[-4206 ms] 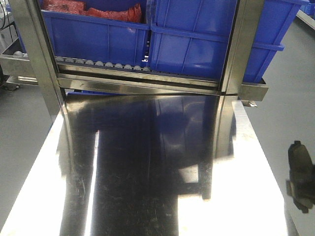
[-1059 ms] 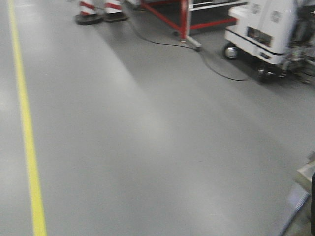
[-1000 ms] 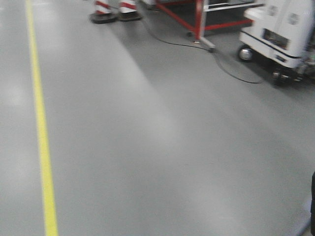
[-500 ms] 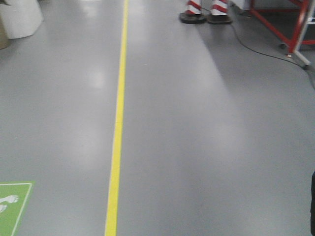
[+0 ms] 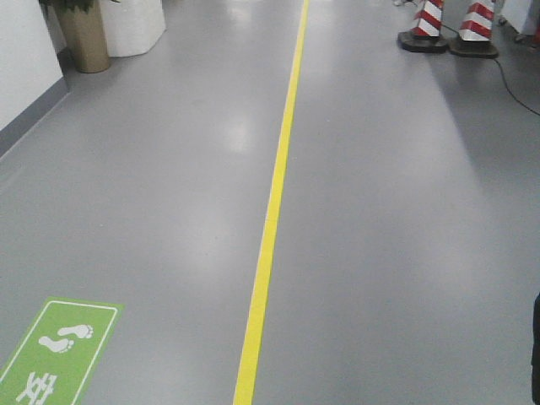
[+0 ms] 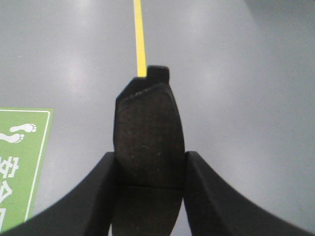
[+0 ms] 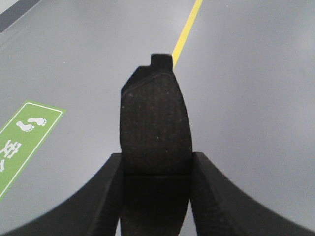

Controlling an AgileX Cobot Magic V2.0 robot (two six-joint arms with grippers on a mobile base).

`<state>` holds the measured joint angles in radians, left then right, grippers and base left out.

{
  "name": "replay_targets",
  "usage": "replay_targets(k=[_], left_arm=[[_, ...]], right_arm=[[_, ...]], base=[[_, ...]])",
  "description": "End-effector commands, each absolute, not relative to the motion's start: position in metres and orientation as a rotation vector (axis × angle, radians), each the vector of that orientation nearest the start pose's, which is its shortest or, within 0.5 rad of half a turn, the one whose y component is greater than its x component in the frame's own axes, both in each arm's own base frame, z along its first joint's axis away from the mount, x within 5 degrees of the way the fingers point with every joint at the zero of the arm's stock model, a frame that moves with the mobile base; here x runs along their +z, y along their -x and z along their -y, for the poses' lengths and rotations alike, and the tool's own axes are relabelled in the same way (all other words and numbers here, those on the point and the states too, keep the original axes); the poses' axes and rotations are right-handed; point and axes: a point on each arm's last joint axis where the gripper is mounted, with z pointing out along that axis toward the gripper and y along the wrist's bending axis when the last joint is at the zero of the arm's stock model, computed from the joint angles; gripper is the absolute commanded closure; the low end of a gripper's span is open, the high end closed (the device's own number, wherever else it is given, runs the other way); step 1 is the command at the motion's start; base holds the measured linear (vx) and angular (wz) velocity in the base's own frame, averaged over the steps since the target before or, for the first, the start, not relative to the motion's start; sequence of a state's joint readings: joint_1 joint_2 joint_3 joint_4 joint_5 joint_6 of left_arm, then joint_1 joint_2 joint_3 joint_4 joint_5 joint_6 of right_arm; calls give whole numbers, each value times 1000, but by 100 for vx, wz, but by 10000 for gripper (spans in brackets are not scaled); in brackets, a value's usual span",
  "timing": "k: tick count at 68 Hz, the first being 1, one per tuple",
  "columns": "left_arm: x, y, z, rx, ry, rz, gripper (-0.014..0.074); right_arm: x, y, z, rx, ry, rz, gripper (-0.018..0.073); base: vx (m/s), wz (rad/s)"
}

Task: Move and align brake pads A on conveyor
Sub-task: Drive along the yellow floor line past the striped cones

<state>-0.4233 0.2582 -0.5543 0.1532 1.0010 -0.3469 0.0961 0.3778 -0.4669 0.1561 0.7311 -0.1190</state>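
In the left wrist view my left gripper (image 6: pixel 150 162) is shut on a dark-grey brake pad (image 6: pixel 147 132); the pad sticks out past the black fingers, its groove between them. In the right wrist view my right gripper (image 7: pixel 156 162) is shut on a second brake pad (image 7: pixel 155 128), held the same way, its backing-plate tab at the far end. Both pads hang above bare grey floor. The conveyor is out of view. In the front view a dark sliver at the right edge (image 5: pixel 535 346) is all that shows of the arms.
A yellow floor line (image 5: pixel 272 211) runs ahead down the middle of the grey floor. A green footprint sign (image 5: pixel 59 350) lies at the lower left. Two red-and-white cones (image 5: pixel 451 29) stand far right. A planter (image 5: pixel 84 34) and white wall are at far left.
The front view has swung from the steel table and blue bins to open floor. The yellow line has drifted rightward to the middle, the cones to the far right, and the white cart has left view.
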Motion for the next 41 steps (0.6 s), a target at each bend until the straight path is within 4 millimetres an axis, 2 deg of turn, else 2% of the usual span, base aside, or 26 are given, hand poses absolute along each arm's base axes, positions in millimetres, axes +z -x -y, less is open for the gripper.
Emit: replay_targets(k=[1,20,41], left_arm=[[308,-41,6,-288,-107,-2091,603],[308,-41,6,-288,-107,-2091,603],[308,-41,6,-288,-107,-2091,603]], right_arm=[[296,-75,-16,157,157,-2012,564],[296,-75,-16,157,157,-2012,564],[296,-75,-16,157,157,-2012,564]], base=[[31,23],[40,1],[54,-31]])
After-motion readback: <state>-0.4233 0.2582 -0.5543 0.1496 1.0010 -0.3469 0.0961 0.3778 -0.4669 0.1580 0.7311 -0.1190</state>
